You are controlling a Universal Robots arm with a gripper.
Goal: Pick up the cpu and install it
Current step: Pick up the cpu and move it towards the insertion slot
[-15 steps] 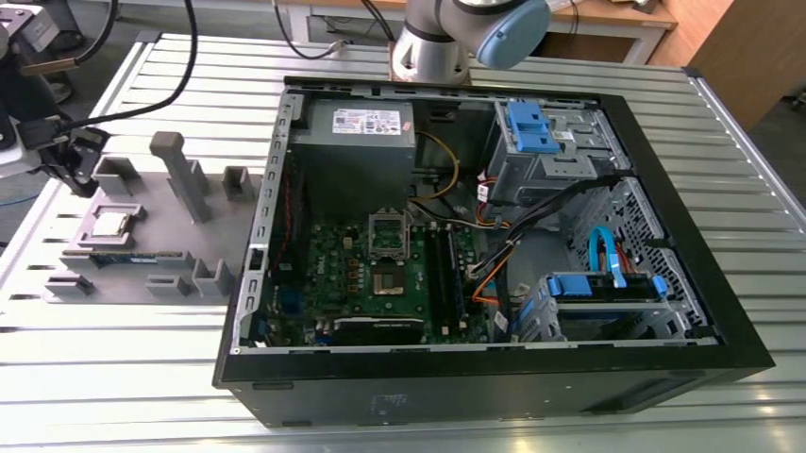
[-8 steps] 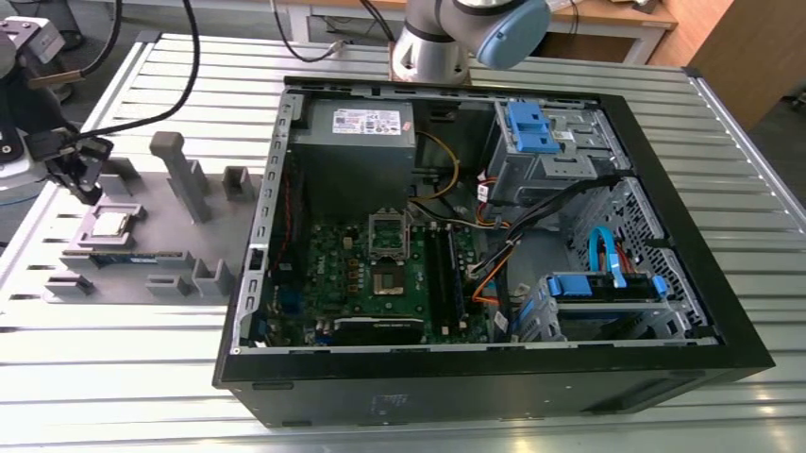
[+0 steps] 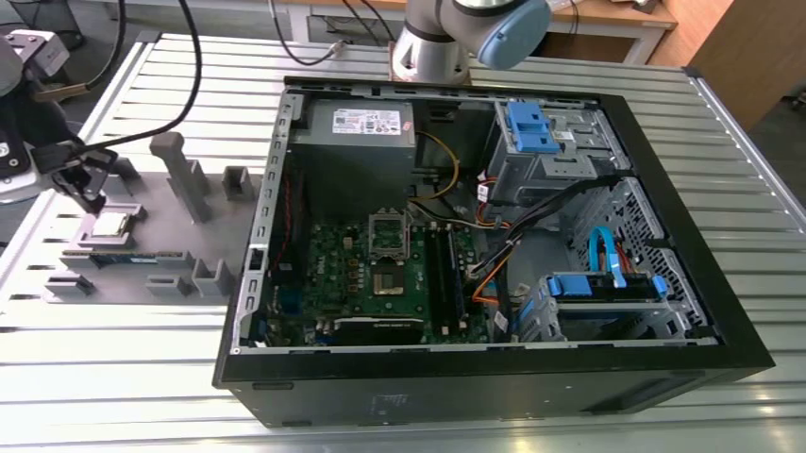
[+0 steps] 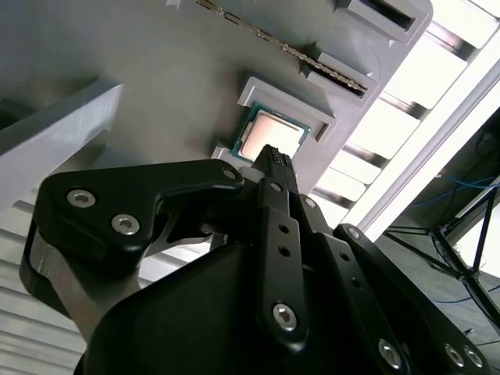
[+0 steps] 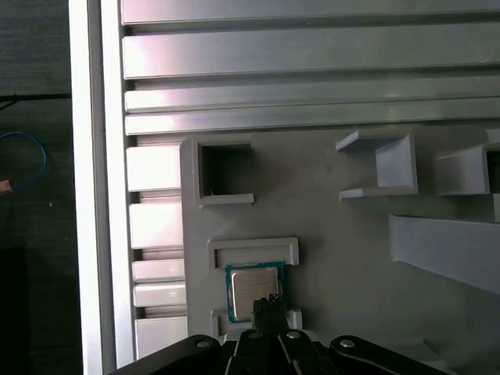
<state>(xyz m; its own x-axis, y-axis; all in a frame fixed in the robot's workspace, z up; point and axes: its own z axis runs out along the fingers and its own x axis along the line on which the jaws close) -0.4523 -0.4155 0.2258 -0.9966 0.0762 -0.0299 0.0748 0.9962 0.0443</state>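
The cpu, a small silver square with a thin blue-green rim, lies flat in a pocket of the grey holder tray at the exterior view's left. My gripper hangs just above it and a little to one side. In both wrist views the two black fingers meet in a narrow tip, shut, with nothing between them. That tip overlaps the near edge of the cpu. Whether it touches the chip I cannot tell.
The open computer case lies to the exterior view's right, with the green motherboard and its socket inside. A memory stick rests on the tray beside the cpu. Upright grey posts rise from the tray. Black cables hang above.
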